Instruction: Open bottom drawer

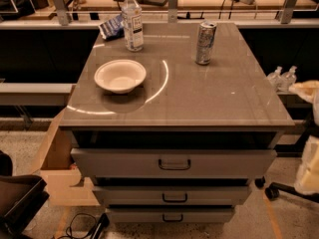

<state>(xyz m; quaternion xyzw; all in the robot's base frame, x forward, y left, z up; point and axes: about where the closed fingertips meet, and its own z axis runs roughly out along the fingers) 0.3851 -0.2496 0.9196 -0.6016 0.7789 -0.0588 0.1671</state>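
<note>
Gripper (310, 166) at right edge of frame, open or closed: can't tell. Bottom drawer (172, 214) at bottom centre, down-left of gripper, well apart, looks shut. On cabinet top (214, 96): white bowl (119, 75), can (205, 43), water bottle (132, 20).

Grey bottom drawer (199, 215); cream gripper (310, 169) far right

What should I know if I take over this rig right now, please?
The gripper is at the right edge, beside the cabinet, well clear of the drawers.
The bottom drawer is the lowest of three and looks shut; its handle is untouched.
Done: nothing visible yet.
Left: bring the gripper to the handle, grip it, pull the drawer out.
</note>
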